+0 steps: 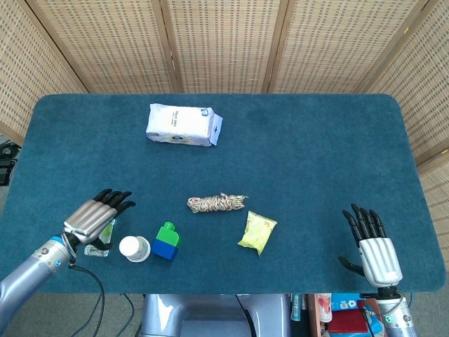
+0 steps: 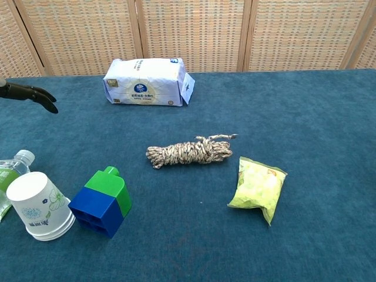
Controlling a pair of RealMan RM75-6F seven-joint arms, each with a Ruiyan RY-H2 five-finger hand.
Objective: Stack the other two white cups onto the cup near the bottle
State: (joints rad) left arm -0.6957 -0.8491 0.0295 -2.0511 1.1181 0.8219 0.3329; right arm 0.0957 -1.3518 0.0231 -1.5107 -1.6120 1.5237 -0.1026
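A stack of white cups (image 1: 134,248) (image 2: 39,206) with a floral print stands upside down near the table's front left. Beside it, on its left, lies a clear bottle (image 1: 100,241) (image 2: 8,177) with a green label. My left hand (image 1: 92,218) hovers open above the bottle, holding nothing; only its dark fingertips (image 2: 35,96) show in the chest view. My right hand (image 1: 373,247) rests open at the front right edge, far from the cups, and is out of the chest view.
A blue and green block (image 1: 167,241) (image 2: 102,201) sits right of the cups. A coil of rope (image 1: 217,203) (image 2: 190,150) and a yellow-green packet (image 1: 257,232) (image 2: 257,188) lie mid-table. A white tissue pack (image 1: 184,124) (image 2: 147,81) lies at the back.
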